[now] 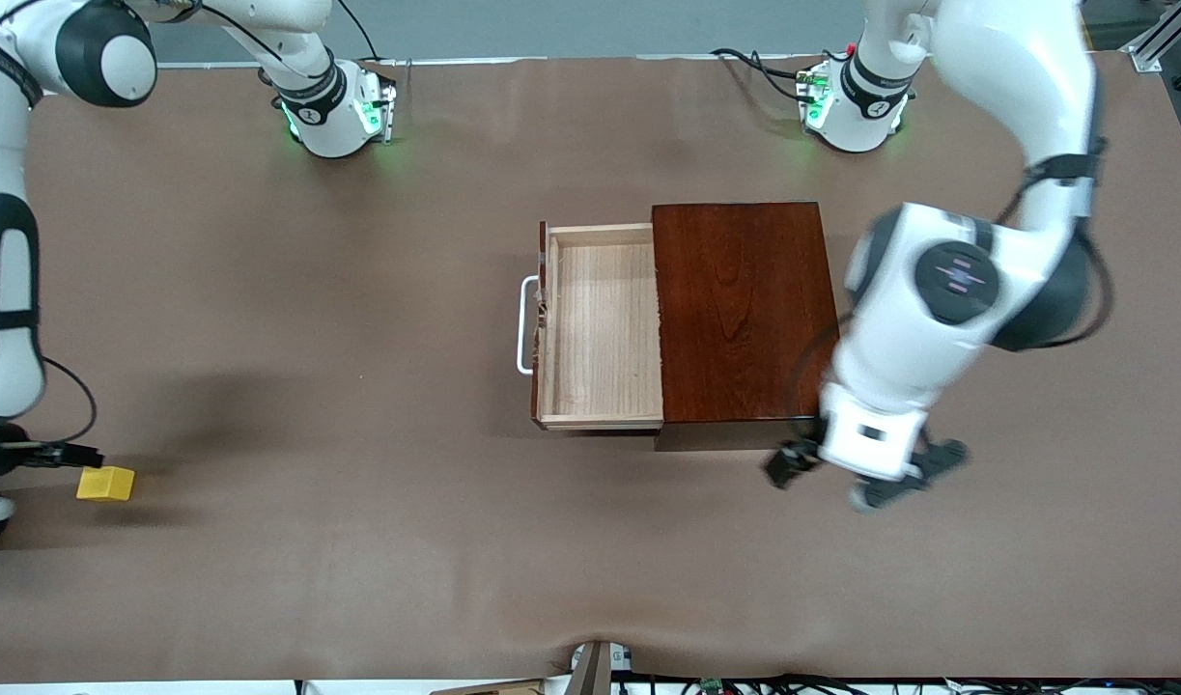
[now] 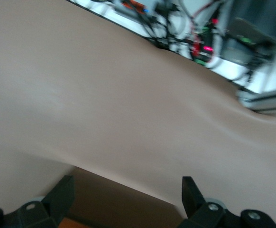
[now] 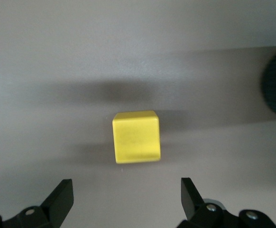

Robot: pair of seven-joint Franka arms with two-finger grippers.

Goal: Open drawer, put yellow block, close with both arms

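We've got the right hand (image 3: 126, 199) wide open and empty by the block (image 3: 136, 137), left hand (image 2: 126, 199) open too; approach off-centre and a finger nudges it away.

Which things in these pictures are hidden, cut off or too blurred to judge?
- Right hand: front view's edge cuts it off beside the yellow block.
- Left hand: motion-blurred in the front view, over the table near the box.
- Drawer: the box's top hides its inner end.
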